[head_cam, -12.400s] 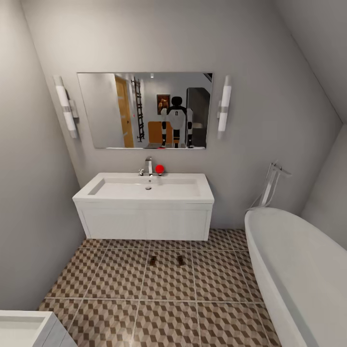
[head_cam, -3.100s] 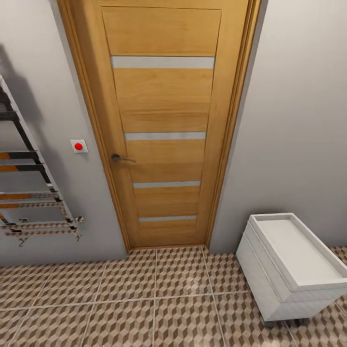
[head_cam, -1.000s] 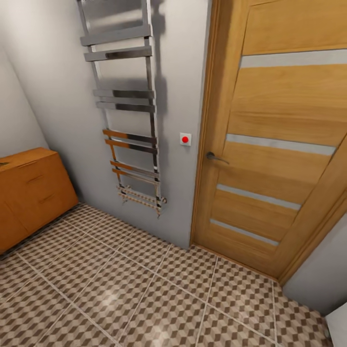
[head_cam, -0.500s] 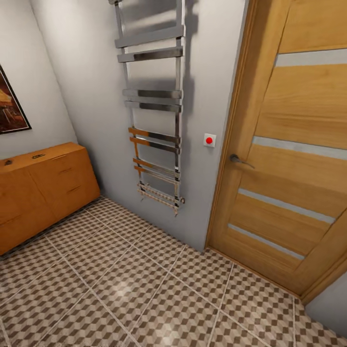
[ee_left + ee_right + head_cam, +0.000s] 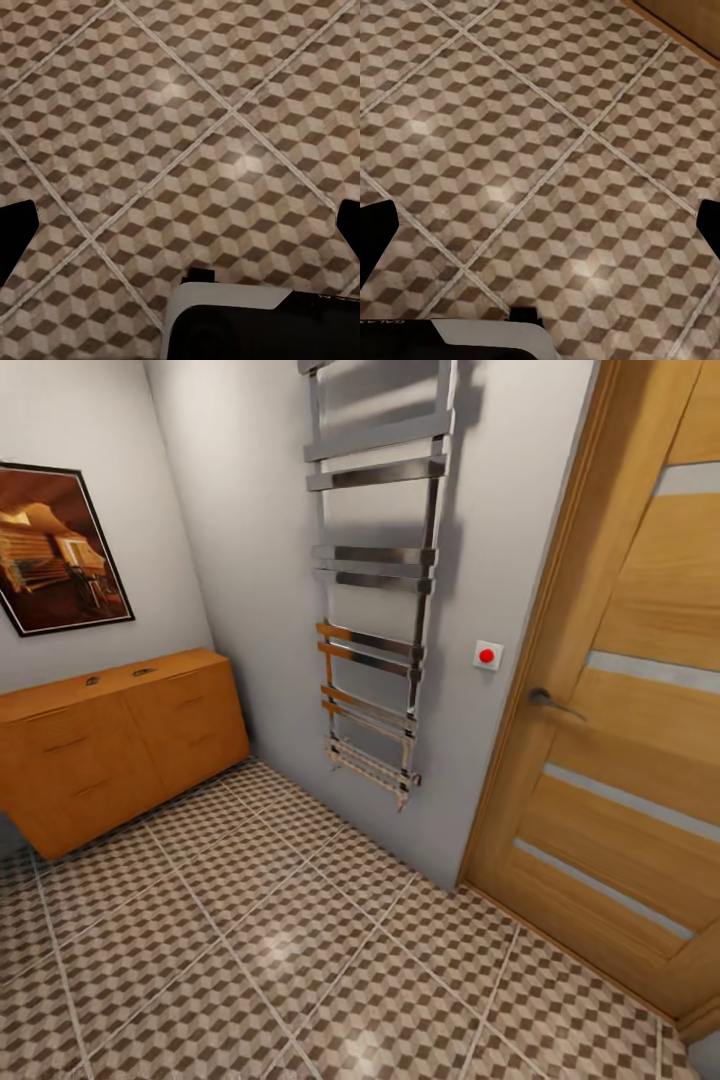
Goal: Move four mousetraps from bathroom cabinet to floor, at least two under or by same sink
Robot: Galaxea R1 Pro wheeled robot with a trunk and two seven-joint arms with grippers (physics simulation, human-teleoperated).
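Left fingers (image 5: 16, 240) dark at the frame edges, spread wide over bare bathroom floor (image 5: 180, 135), nothing pinched. Right fingers (image 5: 375, 232) likewise parted above the cube-patterned tiles, a sliver of wooden door at the view's corner. From the head camera: cabinet (image 5: 110, 745) at nine o'clock, against the wall, drawer fronts shut. Two small dark objects (image 5: 115, 677) on its top, too small to tell as mousetraps. Framed picture (image 5: 60, 545) above it. Chrome towel rail (image 5: 375, 580) at twelve, red button (image 5: 487, 655) beside the wooden door (image 5: 640, 710) at three.
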